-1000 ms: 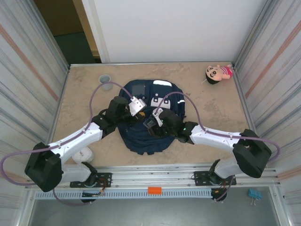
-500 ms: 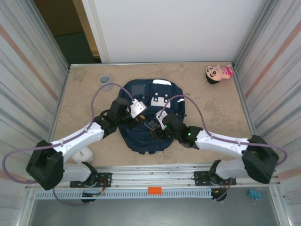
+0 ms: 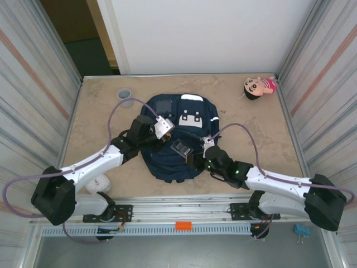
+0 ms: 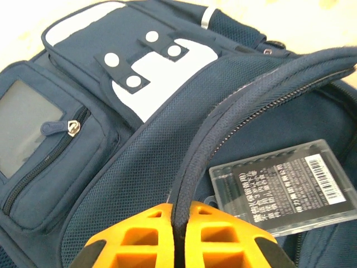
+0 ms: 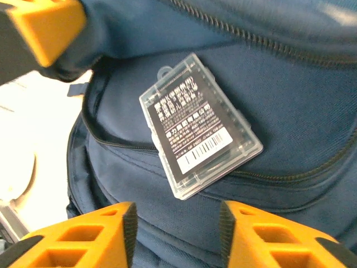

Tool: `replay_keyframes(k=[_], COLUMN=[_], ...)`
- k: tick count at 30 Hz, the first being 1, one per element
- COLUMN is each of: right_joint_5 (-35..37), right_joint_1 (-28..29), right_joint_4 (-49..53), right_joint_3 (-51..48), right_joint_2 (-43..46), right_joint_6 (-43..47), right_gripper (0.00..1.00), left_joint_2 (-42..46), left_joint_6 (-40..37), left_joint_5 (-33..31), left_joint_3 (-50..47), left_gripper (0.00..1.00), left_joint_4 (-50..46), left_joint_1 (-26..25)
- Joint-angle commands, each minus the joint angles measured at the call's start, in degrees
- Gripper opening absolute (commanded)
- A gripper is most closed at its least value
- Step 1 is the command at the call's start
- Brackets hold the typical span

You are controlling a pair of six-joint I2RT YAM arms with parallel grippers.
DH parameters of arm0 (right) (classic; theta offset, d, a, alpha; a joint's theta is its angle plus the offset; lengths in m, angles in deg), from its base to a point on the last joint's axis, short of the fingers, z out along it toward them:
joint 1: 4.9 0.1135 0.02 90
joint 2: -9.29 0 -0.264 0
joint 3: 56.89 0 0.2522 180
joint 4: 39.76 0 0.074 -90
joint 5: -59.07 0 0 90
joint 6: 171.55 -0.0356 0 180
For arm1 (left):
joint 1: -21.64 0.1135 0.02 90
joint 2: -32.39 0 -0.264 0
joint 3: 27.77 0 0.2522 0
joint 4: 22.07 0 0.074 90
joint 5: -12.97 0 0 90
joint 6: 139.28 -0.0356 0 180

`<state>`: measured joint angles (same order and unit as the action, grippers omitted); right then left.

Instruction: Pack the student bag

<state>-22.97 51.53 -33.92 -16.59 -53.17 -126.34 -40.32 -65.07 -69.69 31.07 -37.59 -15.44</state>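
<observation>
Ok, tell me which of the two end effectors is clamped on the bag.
The left end effector: pinched shut on the zippered rim of the student bag. The right end effector hangs open near the clear plastic case, gripping nothing.

student bag (image 4: 139, 162): navy woven cloth, matt; coarse mesh panel; white patches smooth. zip puller (image 4: 73, 127): metal. case (image 5: 201, 125): clear hard plastic, glossy, printed paper label inside. right gripper (image 5: 177, 216) fingers (image 5: 268, 237): orange plastic, matt, ribbed. table (image 3: 100, 111): beige, mottled, matt. side walls (image 3: 33, 84): striped cloth in folds, matt. doll (image 3: 257, 87): soft cloth.
</observation>
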Motion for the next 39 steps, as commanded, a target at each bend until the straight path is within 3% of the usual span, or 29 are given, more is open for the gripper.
replay_keyframes(k=[1,10,16,22,25,28,34,37,39], right_joint_5=[1.5,5.33,6.5,3.26,3.99,4.02,-1.25,0.86,0.62], right_joint_1=[0.88,1.68,-0.6,-4.88,-5.45,-5.26,-1.67,0.91,0.9], right_joint_4=[-2.89,-2.54,-4.65,-10.73,-10.35,-9.43,-7.73,-6.77,-7.55], right_joint_3=[2.94,7.52,11.45,13.69,13.22,10.46,6.68,7.05,6.51], right_joint_2=[-4.29,-14.38,-18.05,-22.85,-20.81,-16.0,-11.7,-10.96,-8.62], right_joint_6=[-8.32,-11.75,-5.98,-1.81,0.6,2.45,-1.72,-0.93,1.46], right_gripper=[0.4,0.32,0.25,0.23,0.25,0.35,0.38,0.35,0.36], left_joint_2=[3.0,2.96,3.11,3.6,3.91,4.32,4.34,4.49,4.48], left_joint_6=[1.45,0.32,0.33,1.05,1.1,0.83,0.91,-0.17,-5.24], left_joint_5=[1.63,2.92,4.93,6.19,5.05,3.72,2.82,5.22,10.42], left_joint_3=[-0.11,0.67,0.68,0.57,0.15,-0.52,-1.41,-1.44,-1.07], left_gripper=[0.0,0.01,0.0,0.01,0.01,0.03,0.04,0.07,0.17], left_joint_4=[3.07,1.85,2.26,2.64,2.25,1.76,2.11,1.55,-2.13], left_joint_1=[0.05,-0.01,-0.1,-0.41,-0.45,-0.45,-0.36,-0.36,-0.72])
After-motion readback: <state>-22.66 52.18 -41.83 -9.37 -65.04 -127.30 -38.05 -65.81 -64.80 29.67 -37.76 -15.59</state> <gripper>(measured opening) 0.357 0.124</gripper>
